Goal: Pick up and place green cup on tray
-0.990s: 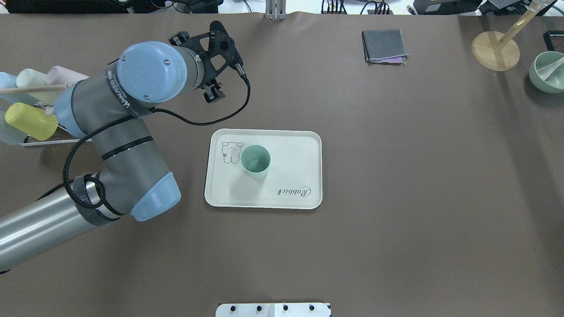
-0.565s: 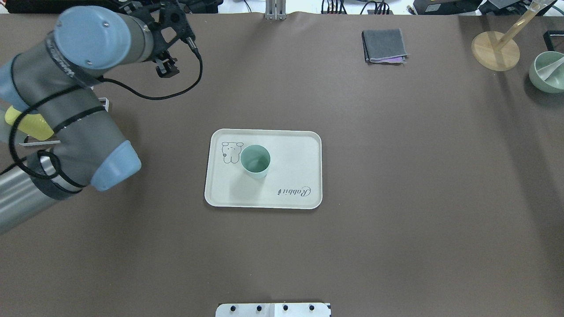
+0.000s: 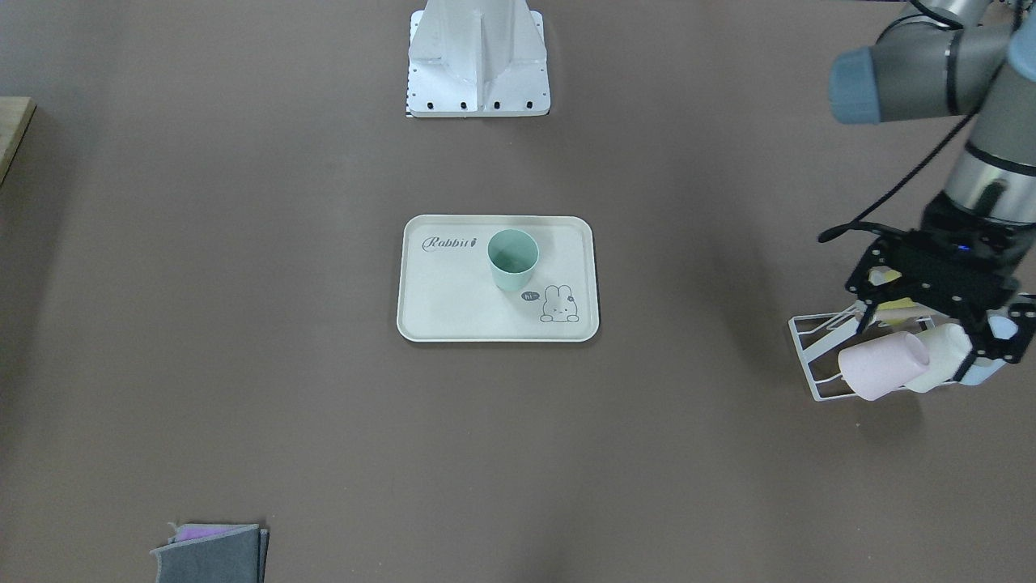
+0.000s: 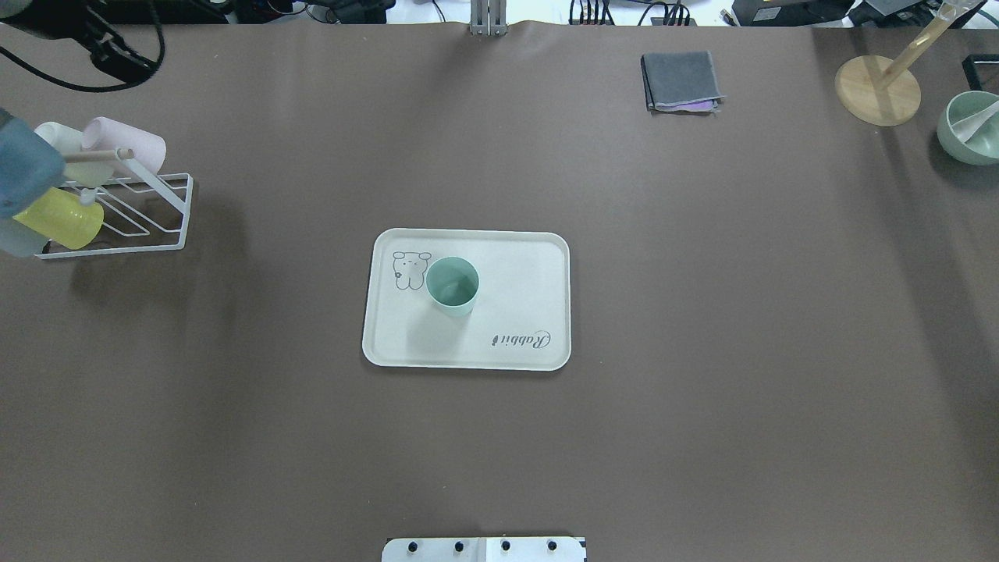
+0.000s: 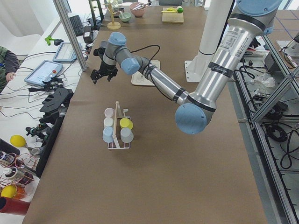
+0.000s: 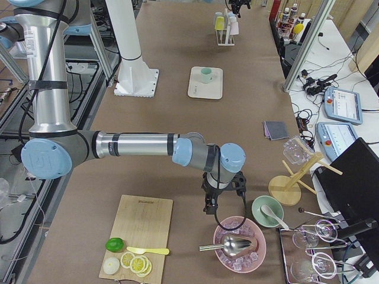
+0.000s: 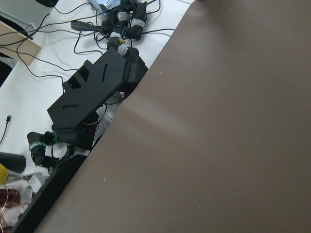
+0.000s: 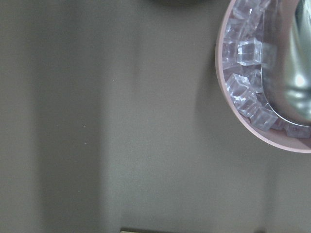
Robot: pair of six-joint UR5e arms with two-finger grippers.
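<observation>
The green cup (image 4: 453,285) stands upright on the cream tray (image 4: 515,351), beside the bunny drawing; both also show in the front view, the cup (image 3: 512,257) on the tray (image 3: 453,312). My left gripper (image 3: 939,320) hangs high near the cup rack at the table's far left, far from the tray; its fingers look spread and hold nothing. It also shows in the left side view (image 5: 103,74). My right gripper (image 6: 216,204) shows only in the right side view, beside a pink bowl of ice; it is open.
A white wire rack (image 4: 148,215) holds pink, cream, yellow and pale blue cups at far left. A folded grey cloth (image 4: 680,80), a wooden stand (image 4: 878,87) and a green bowl with a spoon (image 4: 972,129) sit at the back right. The pink ice bowl (image 8: 252,97) is near my right wrist.
My left arm has swung away from beside the tray, back and far to the left, almost out of the overhead view. The cup and tray have not moved.
</observation>
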